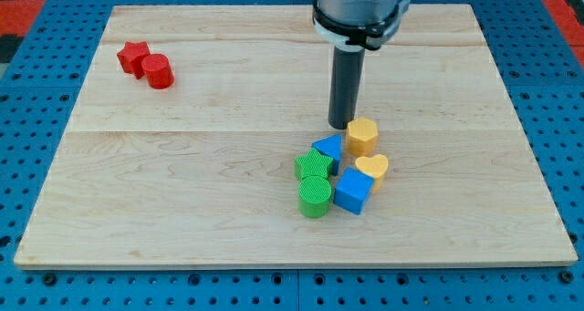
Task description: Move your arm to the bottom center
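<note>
My tip [342,126] is the lower end of a dark rod hanging from the arm at the view's top centre. It rests on the wooden board [182,192] just left of and slightly above a yellow hexagonal block [362,136]. Below it is a tight cluster: a blue triangular block [328,152], a yellow heart block [372,171], a blue cube [352,191], a green star block [313,165] and a green cylinder [315,196]. The tip stands above the cluster, close to the blue triangular block.
A red star block [133,57] and a red cylinder [158,71] sit together near the board's top left. A blue perforated table [27,119] surrounds the board on all sides.
</note>
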Available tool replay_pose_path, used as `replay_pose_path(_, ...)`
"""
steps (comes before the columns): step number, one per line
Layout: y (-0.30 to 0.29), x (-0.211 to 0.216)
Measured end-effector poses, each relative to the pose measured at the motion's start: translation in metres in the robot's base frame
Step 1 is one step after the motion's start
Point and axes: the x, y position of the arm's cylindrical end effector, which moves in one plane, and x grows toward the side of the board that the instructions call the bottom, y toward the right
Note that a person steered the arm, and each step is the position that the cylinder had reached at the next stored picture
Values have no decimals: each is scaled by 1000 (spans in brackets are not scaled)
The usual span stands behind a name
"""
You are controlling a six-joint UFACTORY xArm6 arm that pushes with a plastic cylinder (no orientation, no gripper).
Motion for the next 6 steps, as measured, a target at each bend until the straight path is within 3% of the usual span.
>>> replay_pose_path(1, 10, 12)
replay_pose_path(3, -82, -2)
replay_pose_path(4, -146, 23)
replay_pose_path(5, -187, 80)
replay_pose_path(6, -170, 117)
